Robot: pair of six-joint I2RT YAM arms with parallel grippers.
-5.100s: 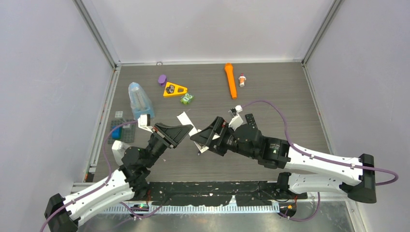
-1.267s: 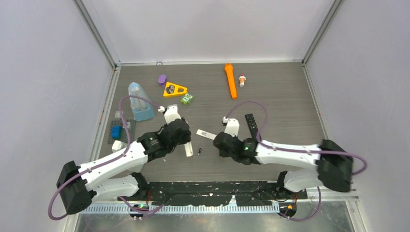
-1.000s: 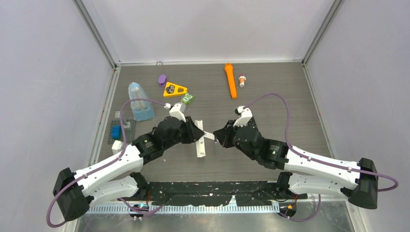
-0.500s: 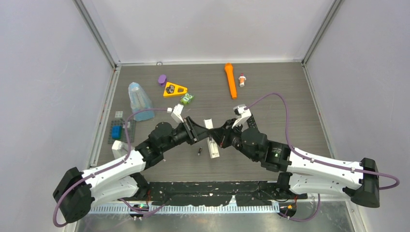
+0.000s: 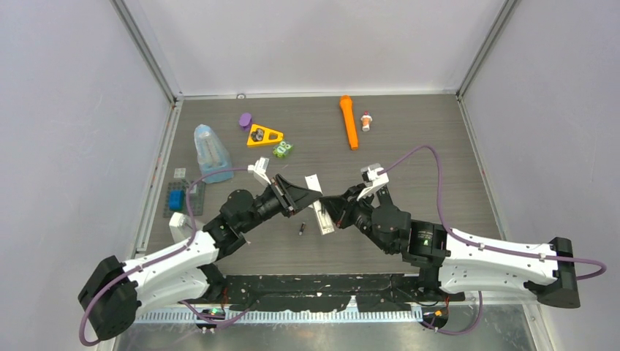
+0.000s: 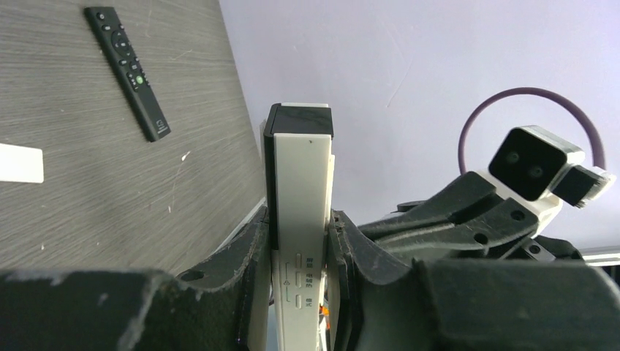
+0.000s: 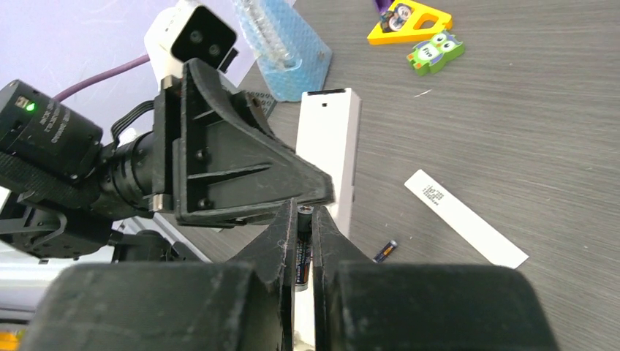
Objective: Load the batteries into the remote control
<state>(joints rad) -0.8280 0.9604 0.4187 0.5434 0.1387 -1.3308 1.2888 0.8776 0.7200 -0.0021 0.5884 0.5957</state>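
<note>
The remote control [image 6: 301, 197], a slim white bar with a dark far end, stands up off the table, and my left gripper [image 6: 298, 234] is shut on its sides. From above the remote control [image 5: 322, 219] shows on both sides of the left gripper [image 5: 311, 196]. My right gripper [image 7: 302, 212] is shut on one of the batteries [image 7: 303, 248], held lengthwise between the fingers just in front of the remote control [image 7: 330, 139]. From above, the right gripper [image 5: 330, 207] meets the left one at the bar. Another battery [image 7: 385, 250] lies loose on the table [image 5: 301, 229].
A white cover strip [image 7: 464, 218] lies flat past the loose battery. A black remote [image 6: 128, 69] lies further out. At the back are an orange flashlight [image 5: 349, 121], a small bottle [image 5: 366, 121], a yellow triangle toy [image 5: 264, 136], a green toy [image 5: 282, 150] and a clear blue container [image 5: 210, 152].
My left gripper has carried the remote control to the right and turned it. The right gripper has shut on its battery. The loose battery has not moved.
</note>
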